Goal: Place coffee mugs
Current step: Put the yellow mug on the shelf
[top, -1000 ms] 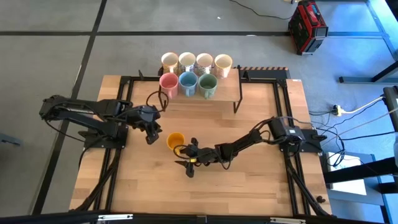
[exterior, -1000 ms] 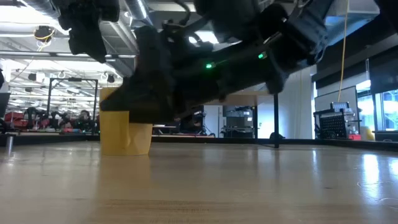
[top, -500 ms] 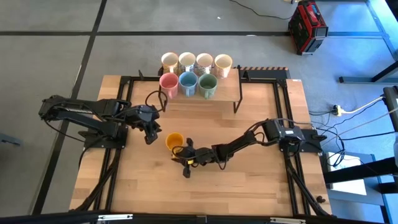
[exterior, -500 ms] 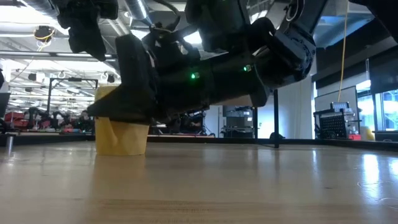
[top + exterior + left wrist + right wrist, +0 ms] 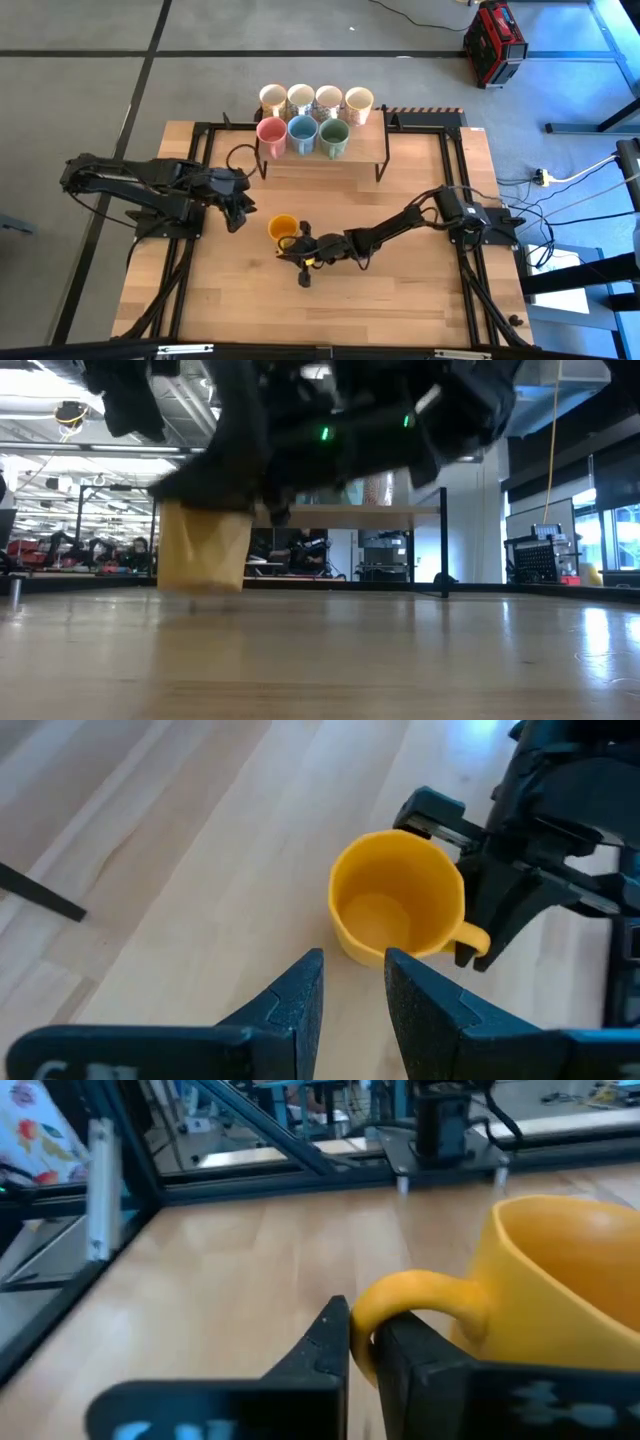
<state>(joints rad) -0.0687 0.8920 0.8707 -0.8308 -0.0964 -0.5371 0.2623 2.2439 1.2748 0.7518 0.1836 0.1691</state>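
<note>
Orange mug [image 5: 283, 229] sits mid-table in your high view, your right gripper [image 5: 297, 243] clenched on its handle; seven other mugs [image 5: 302, 133] stand on the rack at the far edge. Your left gripper [image 5: 238, 212] waits just beside the orange mug, fingers partly apart, holding nothing. Low view: the mug [image 5: 203, 547] looks tilted, slightly off the table [image 5: 400, 650]. Right wrist: both fingers [image 5: 330, 1342] pinch the handle [image 5: 415, 1298].
</note>
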